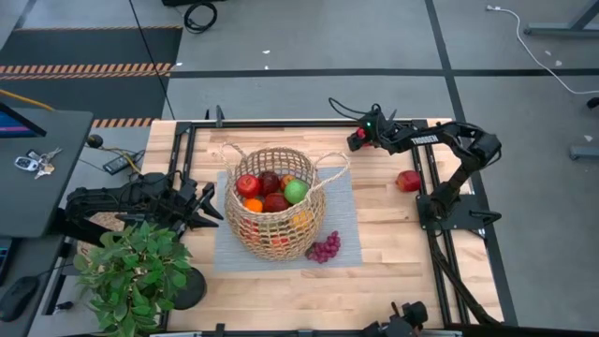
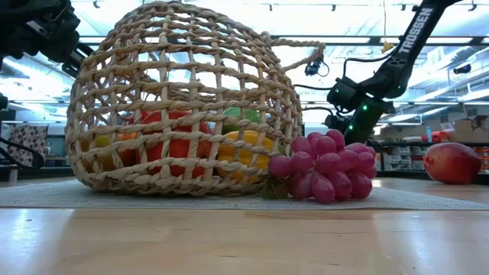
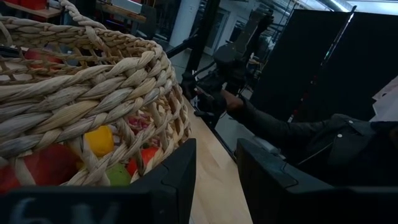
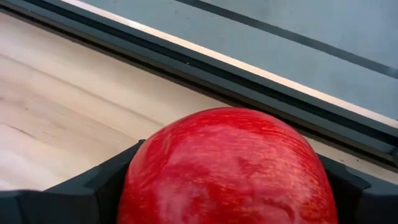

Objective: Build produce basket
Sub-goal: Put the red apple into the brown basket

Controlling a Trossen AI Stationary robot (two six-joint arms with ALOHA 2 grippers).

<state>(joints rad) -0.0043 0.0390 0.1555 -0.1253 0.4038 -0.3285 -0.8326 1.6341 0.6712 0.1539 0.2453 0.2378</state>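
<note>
The tan wicker basket point(image 1: 276, 211) stands on a grey mat, holding red apples, an orange, a green pear and yellow produce. Purple grapes point(image 1: 324, 248) lie on the mat against the basket's near right side point(image 2: 325, 164). A second red apple point(image 1: 407, 181) rests on the table to the right. My right gripper point(image 1: 357, 139) hovers near the table's far edge, shut on a red apple point(image 4: 227, 168). My left gripper point(image 1: 213, 204) is mostly closed, right beside the basket's left wall point(image 3: 124, 93). My right gripper pinches the red apple point(image 4: 155, 180) between its two fingers point(image 4: 102, 186), one on each side of the fruit. The fingers reach in from the table's right side. The apple rests on the table. Whether my left gripper touches the basket's wall, I cannot tell.
A potted green plant point(image 1: 131, 271) stands at the near left corner. Black frame rails point(image 1: 430, 178) run along the table's sides and far edge. Bare wood lies right of the mat point(image 1: 393, 234) and along the near edge.
</note>
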